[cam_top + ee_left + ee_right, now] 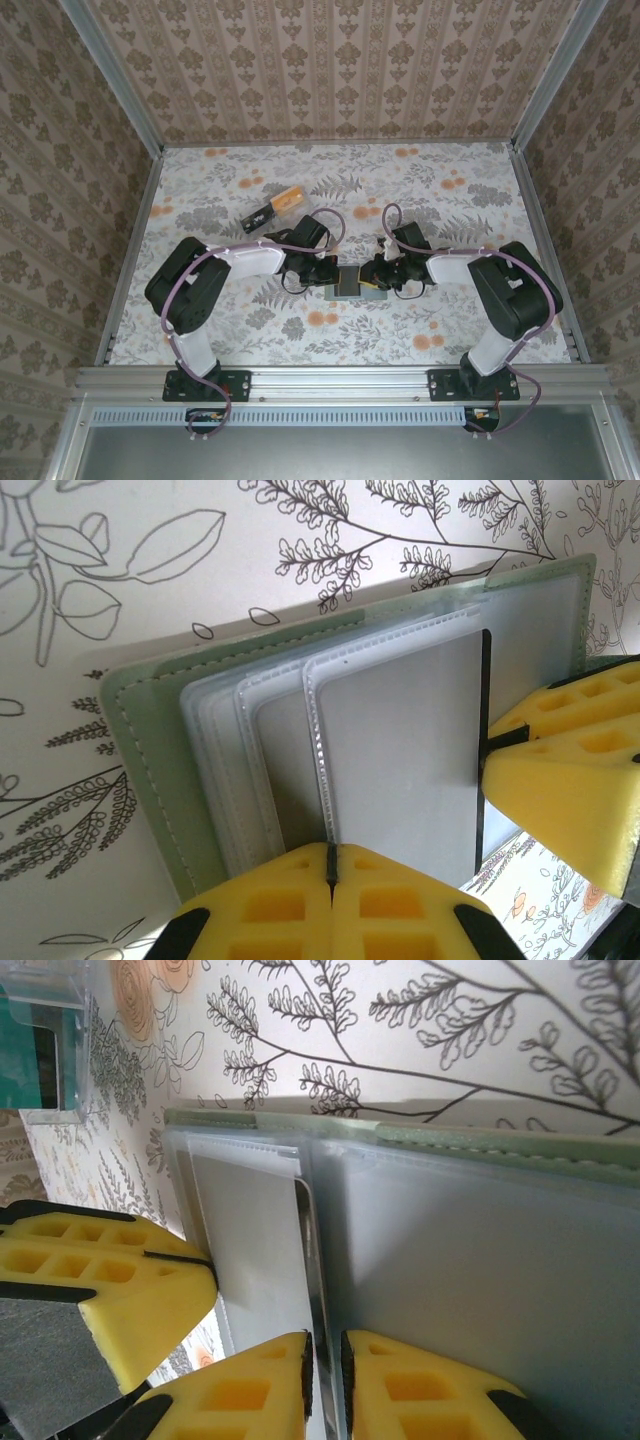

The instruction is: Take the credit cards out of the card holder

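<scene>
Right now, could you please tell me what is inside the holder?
Stacked clear sleeves fill the holder, with a pale card in the top one. The lower sleeves are mostly covered, so any further cards cannot be seen.

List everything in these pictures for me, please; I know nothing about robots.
card holder: one, grey-green, open, mid-table.
credit card: one seen, pale grey, in the holder's clear sleeves.
black-and-orange block: one, further back, left of the holder.
clear box: one, teal item inside, near the holder.
table: one, floral cloth.
left fingers: one pair, yellow, shut on a holder sleeve.
right fingers: one pair, yellow, closing at the card's edge.
</scene>
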Available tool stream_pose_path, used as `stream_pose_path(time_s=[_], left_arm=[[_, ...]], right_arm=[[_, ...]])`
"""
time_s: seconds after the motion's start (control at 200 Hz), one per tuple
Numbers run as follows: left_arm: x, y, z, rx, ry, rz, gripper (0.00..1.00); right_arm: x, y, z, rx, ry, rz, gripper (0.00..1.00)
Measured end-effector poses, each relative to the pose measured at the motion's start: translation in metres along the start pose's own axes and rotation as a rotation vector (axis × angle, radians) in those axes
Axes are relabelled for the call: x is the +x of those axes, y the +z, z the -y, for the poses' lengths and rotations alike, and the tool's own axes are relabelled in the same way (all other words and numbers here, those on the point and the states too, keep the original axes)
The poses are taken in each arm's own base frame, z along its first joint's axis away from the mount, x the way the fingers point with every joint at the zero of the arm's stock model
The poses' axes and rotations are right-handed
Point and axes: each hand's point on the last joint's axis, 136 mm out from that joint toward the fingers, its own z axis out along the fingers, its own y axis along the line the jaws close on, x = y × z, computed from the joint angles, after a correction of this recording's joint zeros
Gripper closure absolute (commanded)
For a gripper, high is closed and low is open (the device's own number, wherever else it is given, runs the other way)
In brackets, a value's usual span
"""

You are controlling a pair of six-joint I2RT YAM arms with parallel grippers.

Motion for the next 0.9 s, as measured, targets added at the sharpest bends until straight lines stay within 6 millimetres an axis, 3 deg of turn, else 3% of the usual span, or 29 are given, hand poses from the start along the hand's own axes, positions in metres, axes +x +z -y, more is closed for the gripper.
stream_pose_path(time_s=[0.175,0.52,0.9], left_arm=[[0.000,0.000,0.000,0.000,0.000,0.000,1.00],[0.000,0.000,0.000,-0.001,-0.001,0.000,1.00],[-0.001,-0.001,-0.002,-0.001,-0.006,0.002,1.00]], right_arm=[[0.001,0.003,0.000,-0.014,0.011,-0.011,1.00],[-0.001,0.000,0.002,-0.014,0.017,-0.007,1.00],[-0.002,-0.019,0.022,0.013,0.048,0.021,1.00]])
